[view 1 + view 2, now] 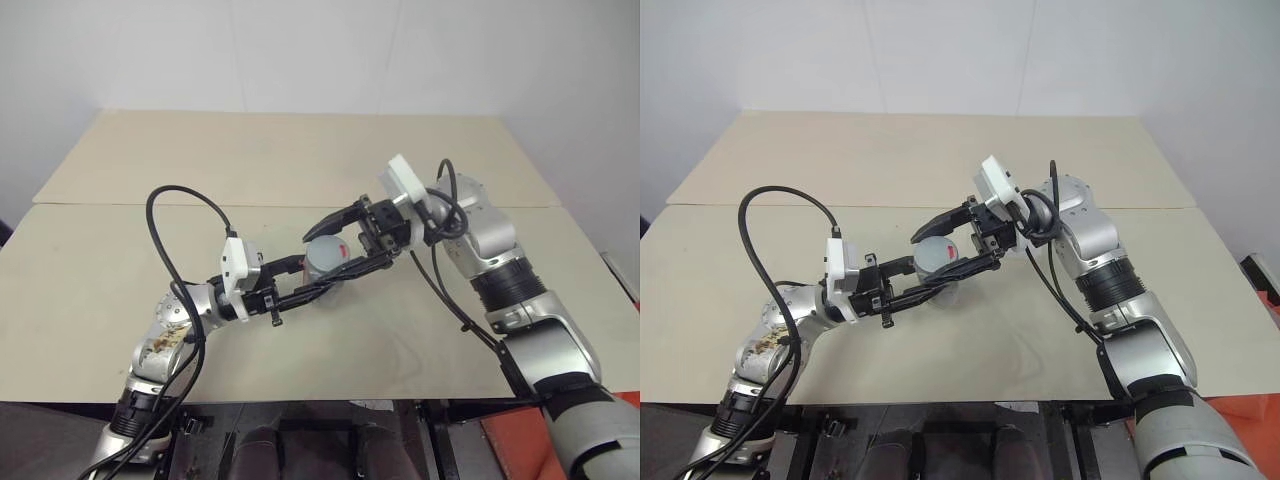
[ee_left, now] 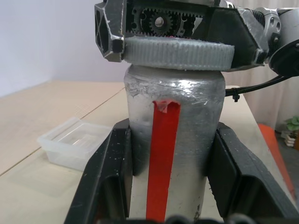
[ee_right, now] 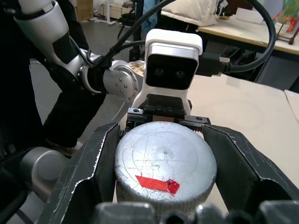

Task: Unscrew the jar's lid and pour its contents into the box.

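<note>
Jar is being held above the table, silvery with a red tape strip down its side. Left gripper is clamping its fingers on the jar body. Right gripper is reaching in from the other side, its fingers sitting on either side of the ribbed grey lid, which is still on the jar; contact unclear. Clear plastic box is lying on the table near the jar.
</note>
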Tool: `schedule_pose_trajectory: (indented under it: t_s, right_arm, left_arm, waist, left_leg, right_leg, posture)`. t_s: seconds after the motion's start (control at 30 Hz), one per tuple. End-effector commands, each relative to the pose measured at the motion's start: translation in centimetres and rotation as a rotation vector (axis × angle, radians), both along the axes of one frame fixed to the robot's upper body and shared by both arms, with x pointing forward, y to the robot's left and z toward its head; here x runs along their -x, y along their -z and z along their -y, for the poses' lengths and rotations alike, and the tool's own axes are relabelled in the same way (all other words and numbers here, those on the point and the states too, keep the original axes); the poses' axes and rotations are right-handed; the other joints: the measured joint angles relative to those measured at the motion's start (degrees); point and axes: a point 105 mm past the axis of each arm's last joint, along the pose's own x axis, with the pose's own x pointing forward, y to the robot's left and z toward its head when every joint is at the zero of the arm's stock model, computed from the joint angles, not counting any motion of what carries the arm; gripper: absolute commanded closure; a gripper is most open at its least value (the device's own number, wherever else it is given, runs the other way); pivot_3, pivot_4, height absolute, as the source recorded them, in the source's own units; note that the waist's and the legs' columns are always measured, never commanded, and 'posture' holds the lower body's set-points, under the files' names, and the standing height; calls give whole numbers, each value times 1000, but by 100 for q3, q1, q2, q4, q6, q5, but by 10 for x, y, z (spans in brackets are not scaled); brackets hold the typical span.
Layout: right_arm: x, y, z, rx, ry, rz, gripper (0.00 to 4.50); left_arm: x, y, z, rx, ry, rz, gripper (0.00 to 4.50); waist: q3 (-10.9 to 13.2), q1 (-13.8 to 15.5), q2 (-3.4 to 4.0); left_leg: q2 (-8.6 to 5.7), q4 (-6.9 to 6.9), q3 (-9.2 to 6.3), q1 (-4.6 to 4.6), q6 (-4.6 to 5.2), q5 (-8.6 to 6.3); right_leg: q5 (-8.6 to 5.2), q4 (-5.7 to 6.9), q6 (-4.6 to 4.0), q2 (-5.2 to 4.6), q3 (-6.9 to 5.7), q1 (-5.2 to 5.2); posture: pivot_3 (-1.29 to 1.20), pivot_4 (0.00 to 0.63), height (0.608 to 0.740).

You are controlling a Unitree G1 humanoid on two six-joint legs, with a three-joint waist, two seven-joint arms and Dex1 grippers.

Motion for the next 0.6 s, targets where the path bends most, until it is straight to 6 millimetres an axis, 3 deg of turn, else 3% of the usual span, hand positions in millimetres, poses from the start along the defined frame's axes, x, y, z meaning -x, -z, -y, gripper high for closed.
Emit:
schedule_pose_trajectory:
  t_s: [0.03, 0.1, 0.4, 0.6]
  right_arm:
    - [-6, -6, 13, 0, 21, 22, 523]
    - [-7, -10, 16, -26, 35, 36, 81]
    - [6, -20, 31, -116, 153, 110, 81]
    - [21, -18, 20, -159, 303, 117, 81]
  left_arm:
    - [6, -21, -3, 59, 14, 97, 2647]
    - [4, -18, -5, 56, -1, 86, 2647]
    - [-5, -7, -13, 68, -74, 55, 2647]
    - [-13, -4, -12, 82, -133, 47, 2647]
  waist:
    - [0, 14, 0]
    - [2, 10, 2]
    - [2, 25, 2]
    - [2, 7, 2]
  left_leg:
    - [0, 1, 0, 0, 0, 0]
    - [-1, 2, 1, -1, 0, 0]
    - [0, 0, 1, -2, 0, 0]
    - [0, 1, 1, 0, 0, 0]
  right_leg:
    - [0, 1, 0, 0, 0, 1]
    - [1, 1, -1, -2, 0, 0]
    - [0, 2, -1, -2, -1, -1]
    - [0, 6, 0, -1, -1, -2]
  posture:
    - [0, 150, 740]
    - [0, 150, 740]
    - [0, 150, 740]
    - [0, 150, 740]
